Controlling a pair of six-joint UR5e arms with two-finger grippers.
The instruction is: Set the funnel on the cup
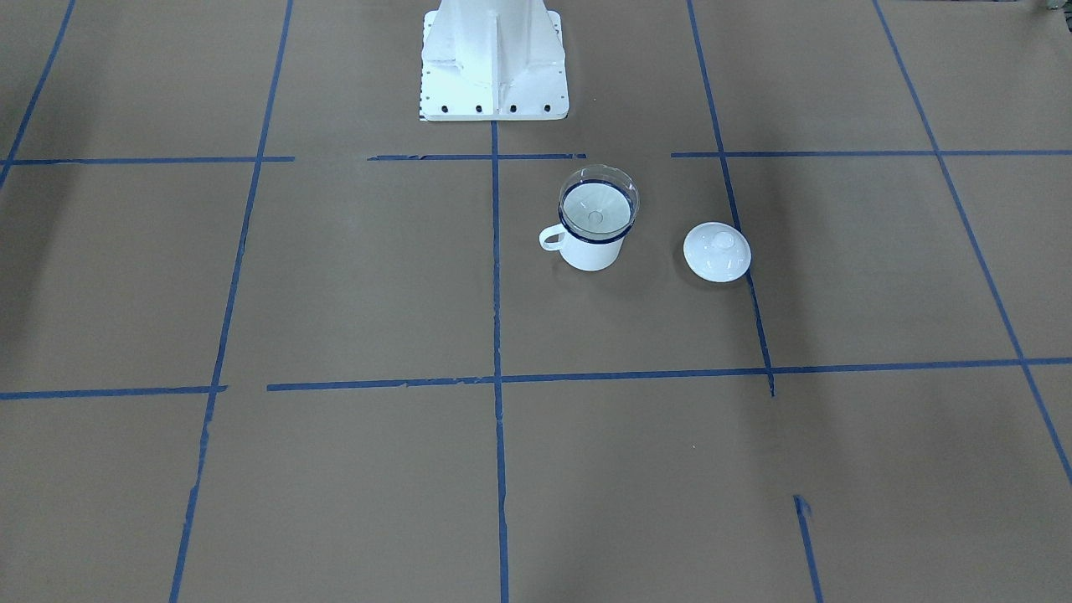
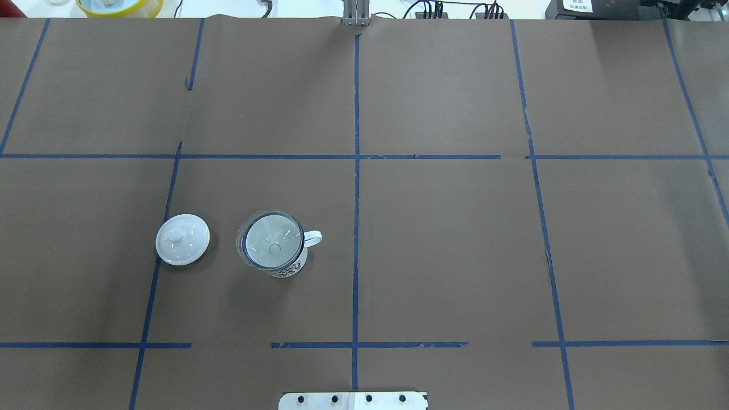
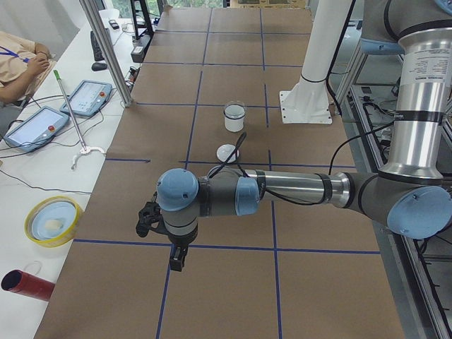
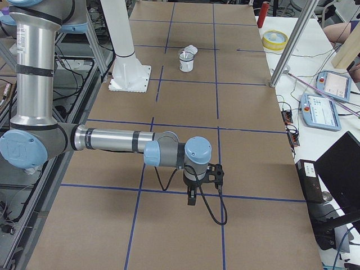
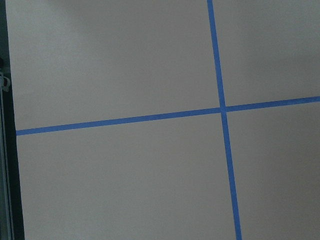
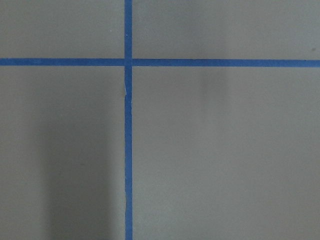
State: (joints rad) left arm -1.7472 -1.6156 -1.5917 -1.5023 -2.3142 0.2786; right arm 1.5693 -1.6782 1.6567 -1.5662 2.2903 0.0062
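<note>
Nearest us in the left side view hangs the left gripper (image 3: 176,265), pointing down over the brown paper-covered table (image 1: 335,276); we cannot tell whether its jaws are apart or together. At the table's other end the right gripper (image 4: 192,200) hangs low over the paper, and again we cannot tell how its jaws stand. Both wrist cameras show us paper and a crossing of blue tape lines (image 5: 222,108) beneath the jaws, and the left one also the table's edge.

Well away from both pairs of jaws, between them and near the white robot pedestal (image 1: 494,59), the white enamel mug (image 1: 593,251) with its dark blue rim stands upright. The clear plastic funnel (image 1: 596,208) sits in its mouth, wide rim above the mug's rim. On the left gripper's side of the mug, near but apart, lies a white domed lid with a knob (image 1: 717,251).

Past the table's edge we see a white bench (image 3: 28,176) with two tablet-like pendants (image 3: 86,97), a yellow-rimmed bowl (image 3: 53,220), a red cylinder (image 3: 27,284) and a person's arm (image 3: 21,63).
</note>
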